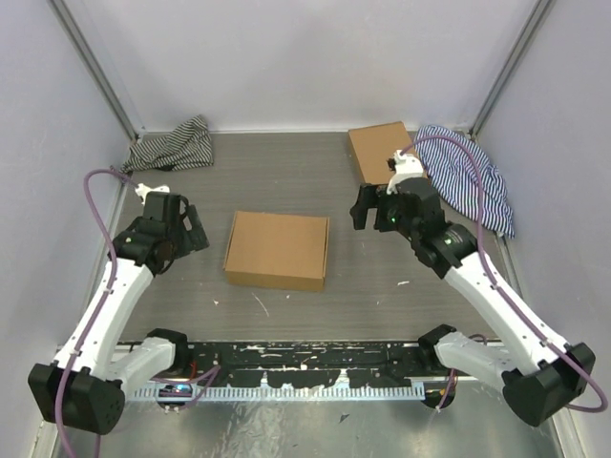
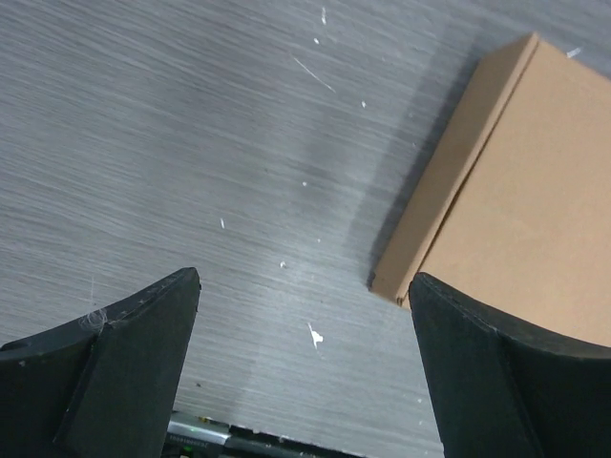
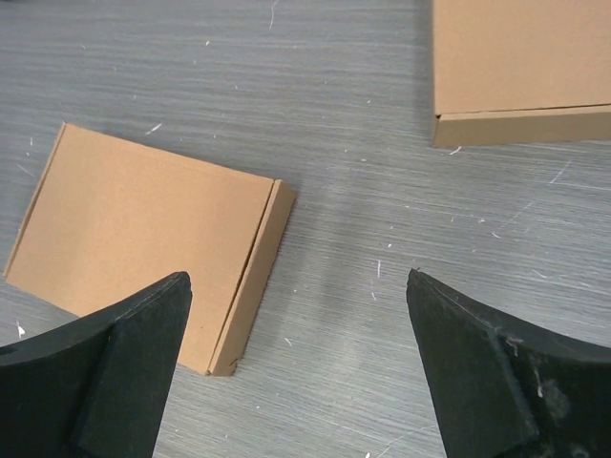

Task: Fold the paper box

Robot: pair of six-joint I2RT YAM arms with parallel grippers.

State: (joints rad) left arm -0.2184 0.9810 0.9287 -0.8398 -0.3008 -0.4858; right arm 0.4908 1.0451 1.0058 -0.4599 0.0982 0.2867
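Observation:
The paper box (image 1: 277, 250) is plain brown cardboard and lies flat and closed in the middle of the table. My left gripper (image 1: 198, 229) is open and empty, just left of the box and apart from it. My right gripper (image 1: 361, 208) is open and empty, above the table to the box's right rear. The left wrist view shows the box's corner (image 2: 525, 210) at the right, beyond my open gripper (image 2: 304, 277). The right wrist view shows the box (image 3: 143, 229) at the left, partly behind the left finger of my open gripper (image 3: 298, 277).
A smaller, squarer brown box (image 1: 379, 150) lies at the back right and also shows in the right wrist view (image 3: 516, 67). A striped cloth (image 1: 177, 145) lies at the back left, another (image 1: 468, 176) at the back right. Walls enclose the table.

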